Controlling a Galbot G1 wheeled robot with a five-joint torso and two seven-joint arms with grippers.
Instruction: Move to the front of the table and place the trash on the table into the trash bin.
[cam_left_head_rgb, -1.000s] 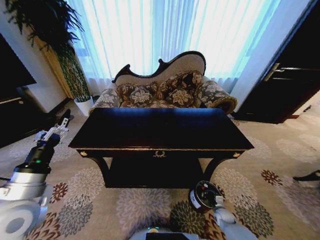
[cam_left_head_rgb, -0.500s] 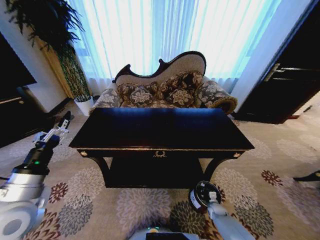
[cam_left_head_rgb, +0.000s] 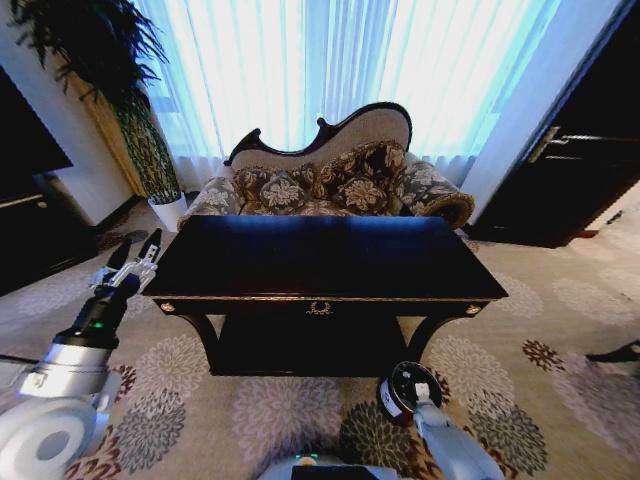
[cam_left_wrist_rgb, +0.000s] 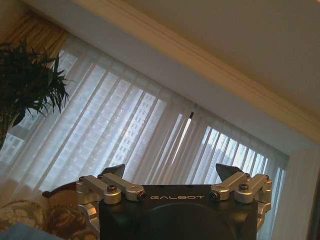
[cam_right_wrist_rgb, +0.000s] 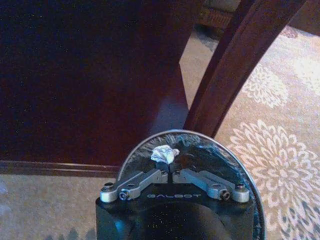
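The table (cam_left_head_rgb: 320, 262) stands straight ahead, its dark glossy top bare. On the carpet by its front right leg sits the trash bin (cam_left_head_rgb: 398, 392), small, black and white-labelled. My right gripper (cam_left_head_rgb: 420, 391) hangs over the bin's mouth. In the right wrist view this gripper (cam_right_wrist_rgb: 170, 171) is shut, with a white wadded paper bit (cam_right_wrist_rgb: 165, 154) pinched at its tips above the bin's rim (cam_right_wrist_rgb: 227, 151). My left gripper (cam_left_head_rgb: 137, 252) is raised beside the table's left front corner, fingers pointing up. The left wrist view shows it (cam_left_wrist_rgb: 172, 172) open and holding nothing.
A patterned sofa (cam_left_head_rgb: 335, 180) stands behind the table before bright curtains. A potted plant (cam_left_head_rgb: 150, 150) is at the back left, a black cabinet (cam_left_head_rgb: 30, 230) at far left, dark doors (cam_left_head_rgb: 580, 170) at right. Open flowered carpet lies on both sides of the table.
My left gripper has stayed almost in place beside the table's left front corner. The right gripper has come down towards the bin.
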